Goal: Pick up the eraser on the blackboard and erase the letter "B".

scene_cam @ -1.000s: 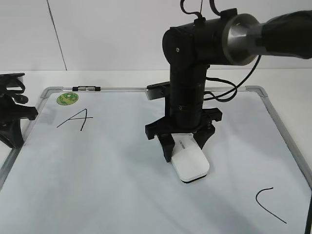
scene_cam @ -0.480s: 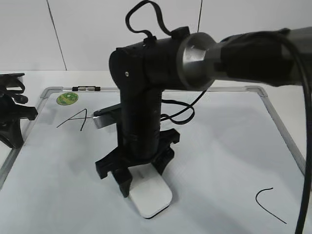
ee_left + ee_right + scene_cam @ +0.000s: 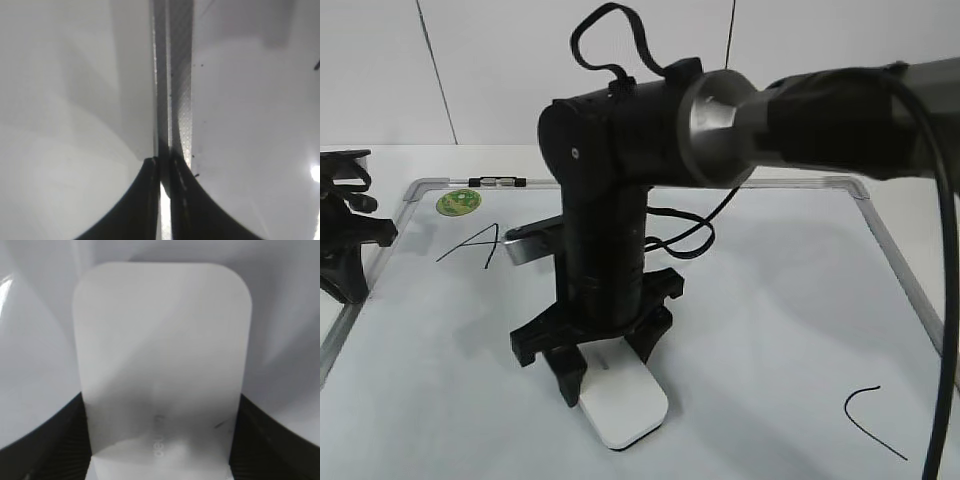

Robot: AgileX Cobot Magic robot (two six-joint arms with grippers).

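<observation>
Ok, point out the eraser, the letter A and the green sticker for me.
eraser (image 3: 623, 408), exterior view, on its white top face below the gripper.
letter A (image 3: 480, 243), exterior view, on the middle of its black strokes.
green sticker (image 3: 458, 203), exterior view, on its centre near the board's top-left corner.

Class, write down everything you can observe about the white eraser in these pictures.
The eraser is a white block with rounded corners, plastic by its look, with a thin dark underside and faint grey lettering on top. It lies flat on the whiteboard, near its front edge, left of the curved black mark. The right gripper stands upright over it, jaws shut on its long sides at the rear end; the front end sticks out free.
</observation>
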